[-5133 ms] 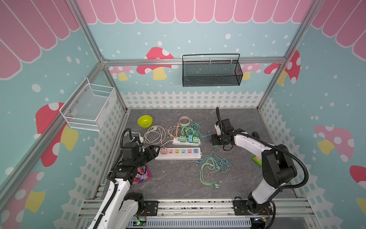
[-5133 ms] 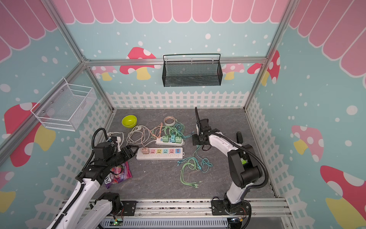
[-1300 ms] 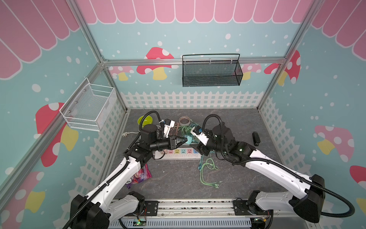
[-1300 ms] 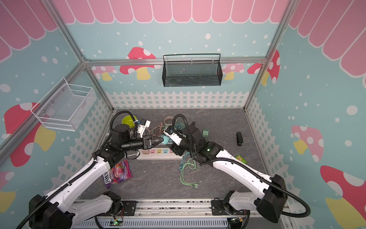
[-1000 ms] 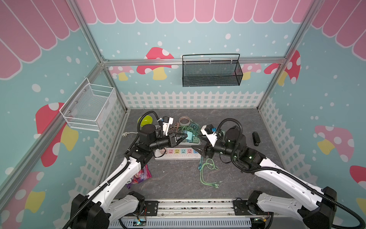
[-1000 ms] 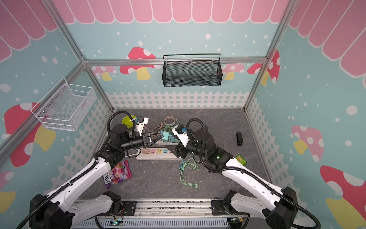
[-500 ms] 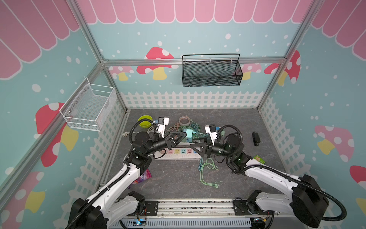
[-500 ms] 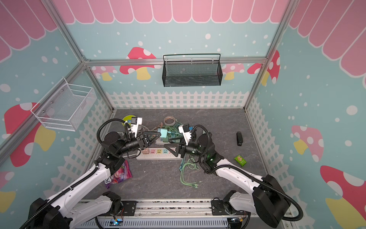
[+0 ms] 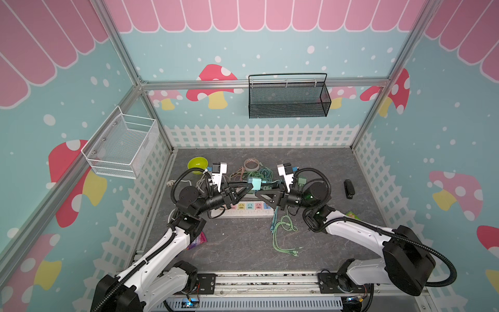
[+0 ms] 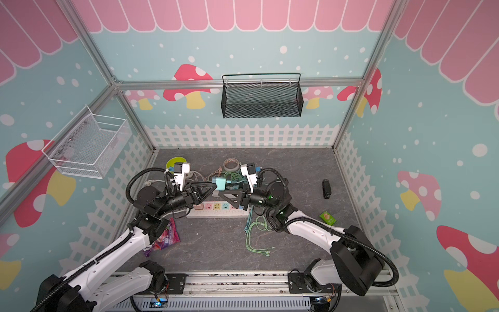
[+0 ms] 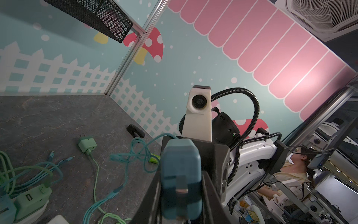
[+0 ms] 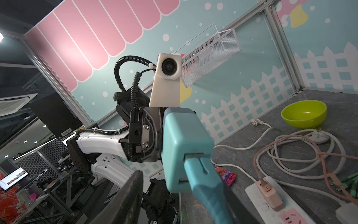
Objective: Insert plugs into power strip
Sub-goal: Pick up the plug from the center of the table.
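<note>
Left gripper (image 9: 249, 187) is clenched on teal plug (image 9: 256, 182), prongs turned toward its wrist, cable (image 12: 203, 180) led toward parted right gripper (image 9: 260, 196), partly hidden.

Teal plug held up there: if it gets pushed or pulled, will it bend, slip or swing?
The teal plug looks like a rigid plastic cube, so it probably won't flex in the left end effector. Its smooth, rounded faces might slip or twist. The thin cable hangs loose and would likely drag floppily.
</note>
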Robot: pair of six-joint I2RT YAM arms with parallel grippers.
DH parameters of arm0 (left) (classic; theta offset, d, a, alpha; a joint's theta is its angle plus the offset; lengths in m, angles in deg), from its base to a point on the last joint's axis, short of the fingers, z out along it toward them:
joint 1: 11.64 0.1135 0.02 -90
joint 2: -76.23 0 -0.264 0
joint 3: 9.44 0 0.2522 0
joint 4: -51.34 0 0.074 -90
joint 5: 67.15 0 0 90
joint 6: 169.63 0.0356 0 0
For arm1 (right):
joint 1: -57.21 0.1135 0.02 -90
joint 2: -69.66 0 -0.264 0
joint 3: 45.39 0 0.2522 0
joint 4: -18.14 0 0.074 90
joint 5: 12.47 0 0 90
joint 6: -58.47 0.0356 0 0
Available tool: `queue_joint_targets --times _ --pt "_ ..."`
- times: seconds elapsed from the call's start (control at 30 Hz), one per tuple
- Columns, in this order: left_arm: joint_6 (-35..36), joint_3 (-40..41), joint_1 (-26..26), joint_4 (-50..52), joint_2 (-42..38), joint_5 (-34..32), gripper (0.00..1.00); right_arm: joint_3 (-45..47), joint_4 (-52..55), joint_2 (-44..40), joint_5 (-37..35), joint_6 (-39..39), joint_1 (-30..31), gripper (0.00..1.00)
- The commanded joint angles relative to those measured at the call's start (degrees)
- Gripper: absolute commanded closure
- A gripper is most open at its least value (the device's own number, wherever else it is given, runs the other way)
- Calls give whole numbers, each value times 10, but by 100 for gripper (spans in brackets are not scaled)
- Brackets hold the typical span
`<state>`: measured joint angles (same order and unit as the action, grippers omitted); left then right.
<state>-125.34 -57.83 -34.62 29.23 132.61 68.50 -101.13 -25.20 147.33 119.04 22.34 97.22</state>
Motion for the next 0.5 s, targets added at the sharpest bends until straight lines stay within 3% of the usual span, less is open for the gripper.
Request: queue_joint_targets --times 0.0,0.47 --pt "-11 17 -2 -33 -17 -2 100 -17 -50 7 1 25 -3 47" --pt "-32 58 -2 -80 -27 -14 100 -45 -62 34 6 40 -2 57"
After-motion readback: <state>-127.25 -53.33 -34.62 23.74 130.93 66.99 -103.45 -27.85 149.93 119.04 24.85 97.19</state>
